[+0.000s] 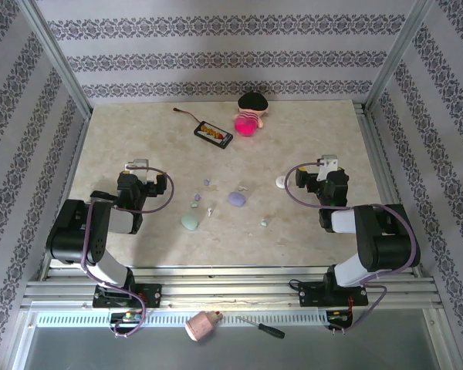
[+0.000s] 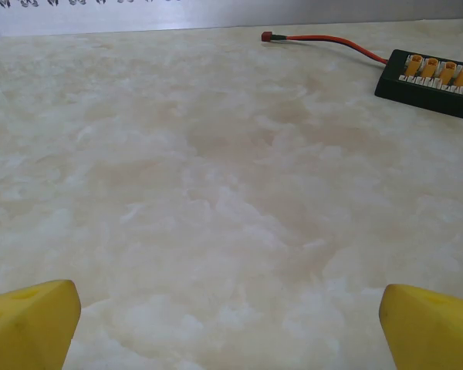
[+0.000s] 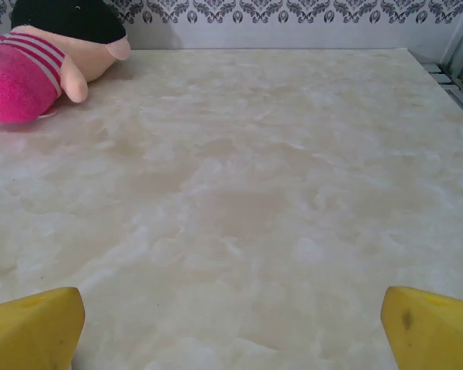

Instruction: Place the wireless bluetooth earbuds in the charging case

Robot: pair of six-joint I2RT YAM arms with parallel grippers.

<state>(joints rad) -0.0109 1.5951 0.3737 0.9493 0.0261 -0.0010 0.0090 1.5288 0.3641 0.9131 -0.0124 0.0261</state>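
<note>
My left hand (image 2: 231,331) and right hand (image 3: 231,331) both sit spread wide, yellow fingertips (image 2: 31,320) cut off at the lower corners of the wrist views. From overhead the earbuds (image 1: 207,183) are tiny specks scattered across the middle of the bench (image 1: 139,131), near the lavender case (image 1: 237,198) and mint case (image 1: 190,222). Whether those cases stand open, I cannot tell.
</note>
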